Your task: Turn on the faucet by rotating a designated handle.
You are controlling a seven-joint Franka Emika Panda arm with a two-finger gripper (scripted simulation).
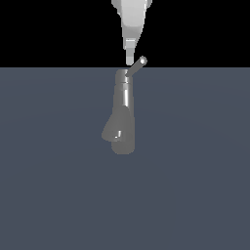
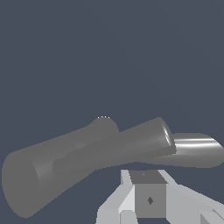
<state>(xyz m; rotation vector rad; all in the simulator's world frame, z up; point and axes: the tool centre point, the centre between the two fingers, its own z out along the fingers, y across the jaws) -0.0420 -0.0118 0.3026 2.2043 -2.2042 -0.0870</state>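
In the exterior view, the faucet (image 1: 122, 114) is seen near the middle of a flat slate-grey surface (image 1: 195, 185), its tall tapering body running from a short cylindrical cap at the far end to a rounded, bulging spout end nearer the camera. The handle (image 1: 137, 66), a thin straight grey rod, is seen sticking out of the cap and slanting toward the exterior view's right, its round tip lying against the black background (image 1: 49, 29). The pale gripper (image 1: 129, 59) is held directly above the cap, its narrow tip just beside the handle; whether the two touch cannot be told from this view. In the wrist view, the handle (image 2: 118, 146) is shown as a thick foreshortened cylinder crossing in front of the faucet (image 2: 39, 175), with a bright highlight on the metal part behind its end. The gripper (image 2: 148, 199) is seen only as pale blocky finger parts close beside the handle. Whether the jaws are released or clenched cannot be told, since the fingertips are not clearly shown in either view.
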